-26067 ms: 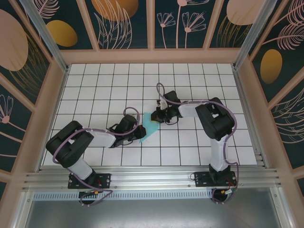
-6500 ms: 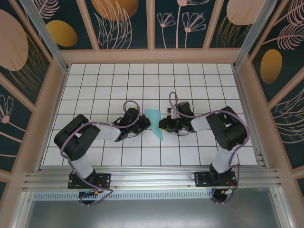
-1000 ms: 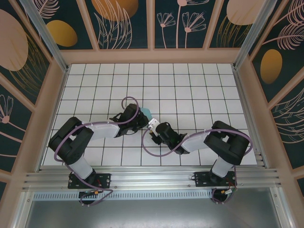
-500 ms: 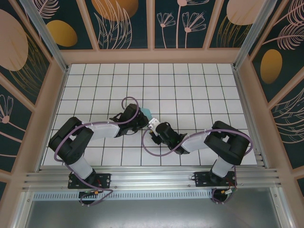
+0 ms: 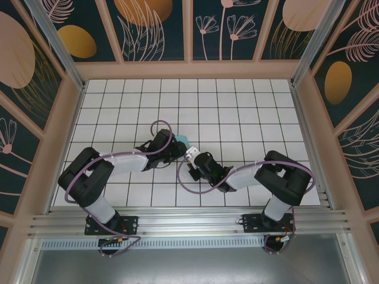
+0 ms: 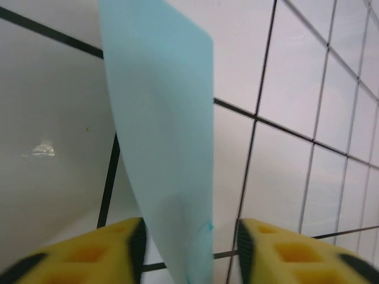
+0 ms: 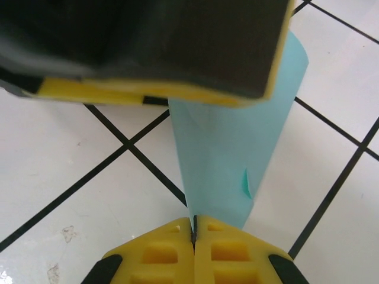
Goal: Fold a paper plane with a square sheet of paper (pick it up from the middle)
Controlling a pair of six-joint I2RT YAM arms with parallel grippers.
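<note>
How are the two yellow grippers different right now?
The left gripper is open, its fingers apart around the paper; the right gripper is shut, pinching the paper's edge. The left gripper reaches in from the left, the right gripper from the right. Both have yellow fingers.

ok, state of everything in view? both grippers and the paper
left gripper: open, one finger on each side of the folded paper, gaps showing.
right gripper: shut, pads together on the paper's narrower end.
folded paper: folded into a narrow tapering strip, pinched at one end by the right gripper, its other end beyond the left fingers.
</note>
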